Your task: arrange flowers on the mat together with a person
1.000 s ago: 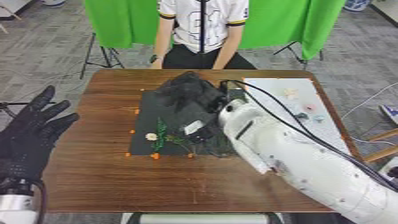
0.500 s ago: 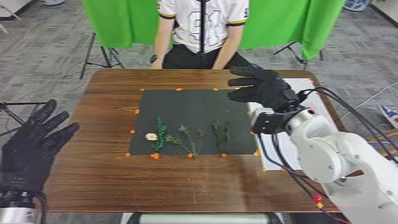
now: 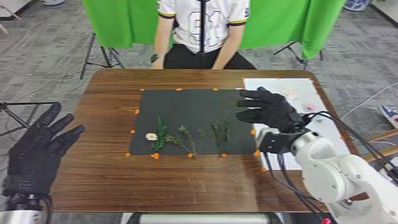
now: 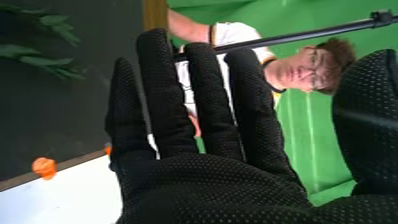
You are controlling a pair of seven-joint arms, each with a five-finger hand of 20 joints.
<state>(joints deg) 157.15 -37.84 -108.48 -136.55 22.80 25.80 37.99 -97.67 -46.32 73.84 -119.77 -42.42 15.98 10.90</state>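
While stems stay put, the right hand has pulled back.

The right hand hides part of the mat and of the white sheet. Pale items near the surface's far right corner are too blurred to name. In the right wrist view, the picture's edge crops green leaves.

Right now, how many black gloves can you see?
2: one on the left hand, at the left side of the table; one on the right hand, where the dark mat meets the white sheet.
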